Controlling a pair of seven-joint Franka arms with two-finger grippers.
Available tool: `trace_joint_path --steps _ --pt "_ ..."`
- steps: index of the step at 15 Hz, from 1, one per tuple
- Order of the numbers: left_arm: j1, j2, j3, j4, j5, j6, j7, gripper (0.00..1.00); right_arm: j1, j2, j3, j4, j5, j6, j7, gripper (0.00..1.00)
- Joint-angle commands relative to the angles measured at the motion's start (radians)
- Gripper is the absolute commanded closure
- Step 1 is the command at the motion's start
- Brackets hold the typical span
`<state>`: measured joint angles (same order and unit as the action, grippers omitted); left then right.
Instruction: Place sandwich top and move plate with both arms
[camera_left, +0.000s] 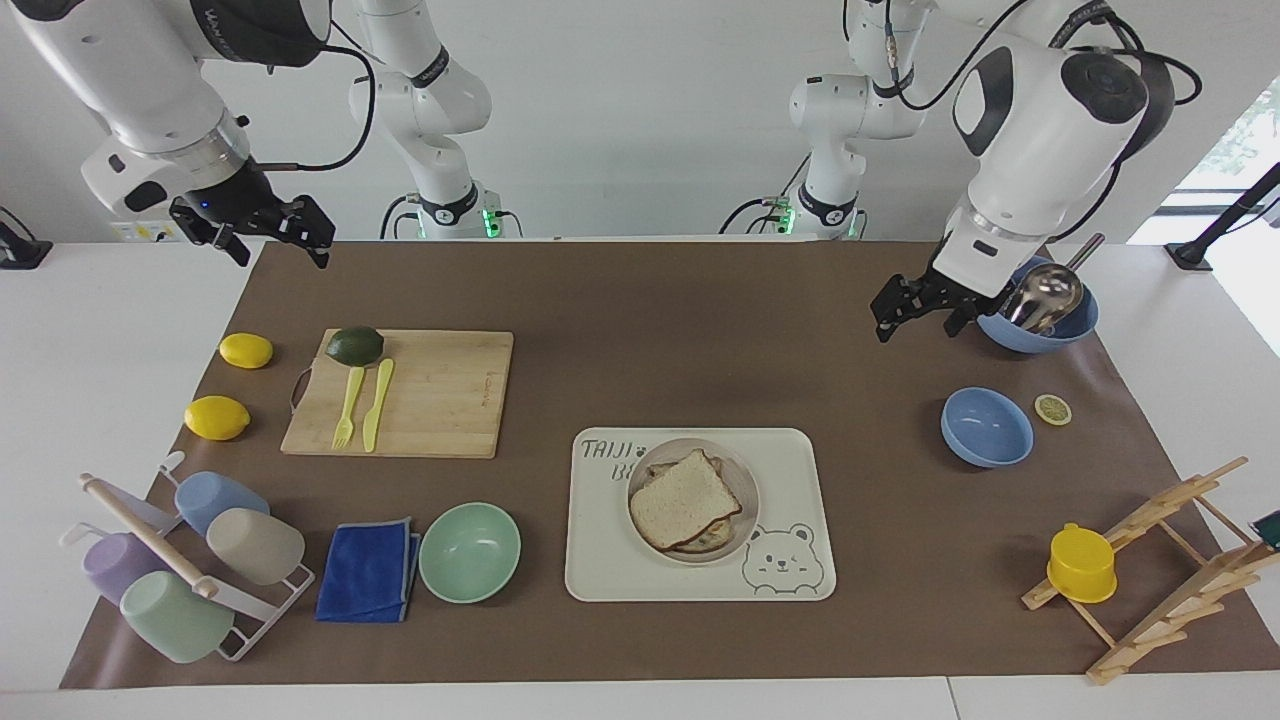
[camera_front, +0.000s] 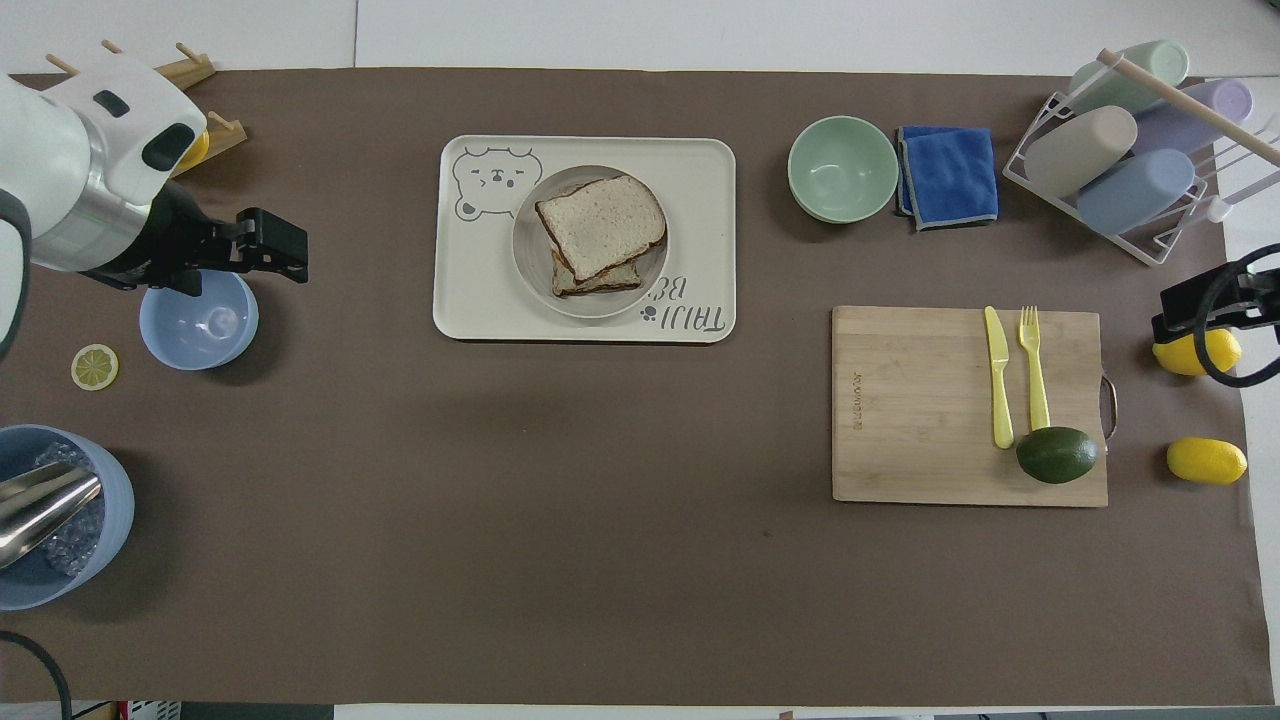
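The sandwich top (camera_left: 685, 497) is a brown-crusted bread slice lying on a lower slice on the round off-white plate (camera_left: 747, 470). The plate stands on the bear-printed tray (camera_left: 800, 570). In the overhead view the slice (camera_front: 600, 225) covers most of the plate (camera_front: 528, 262). My left gripper (camera_left: 905, 308) is open and empty, raised over the mat beside the large blue bowl and well clear of the tray; in the overhead view (camera_front: 280, 245) it shows by the small blue bowl. My right gripper (camera_left: 275, 238) is open and empty, and waits high over the mat's edge at the right arm's end.
A small blue bowl (camera_left: 986, 427), a lemon slice (camera_left: 1052, 409) and a large blue bowl with a metal scoop (camera_left: 1040, 305) lie at the left arm's end. A mint bowl (camera_left: 469, 551), blue cloth (camera_left: 368, 570), cutting board (camera_left: 430, 395), lemons and cup rack lie toward the right arm's end.
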<state>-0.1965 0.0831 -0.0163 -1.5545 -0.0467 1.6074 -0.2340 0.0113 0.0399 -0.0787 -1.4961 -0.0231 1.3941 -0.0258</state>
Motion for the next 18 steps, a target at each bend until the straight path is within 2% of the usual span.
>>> trace_joint_path --steps 1,6,12,16,18 --pt "0.003 -0.095 -0.004 -0.039 0.031 -0.095 0.008 0.00 0.001 0.006 0.002 0.010 0.005 0.009 0.014 0.00" --pt "0.060 -0.197 -0.039 -0.098 0.037 -0.202 0.013 0.00 0.001 0.006 0.002 0.010 0.006 0.009 0.015 0.00" --pt "0.175 -0.192 -0.132 -0.102 0.034 -0.146 0.065 0.00 0.001 0.006 0.003 0.010 0.017 0.013 0.015 0.00" --pt "0.143 -0.163 -0.117 -0.043 0.022 -0.178 0.061 0.00 0.003 0.006 0.005 0.010 0.022 0.009 0.015 0.00" --pt "0.102 -0.160 -0.078 -0.032 0.024 -0.211 0.061 0.00 0.001 0.006 0.005 0.010 0.025 0.006 0.018 0.00"
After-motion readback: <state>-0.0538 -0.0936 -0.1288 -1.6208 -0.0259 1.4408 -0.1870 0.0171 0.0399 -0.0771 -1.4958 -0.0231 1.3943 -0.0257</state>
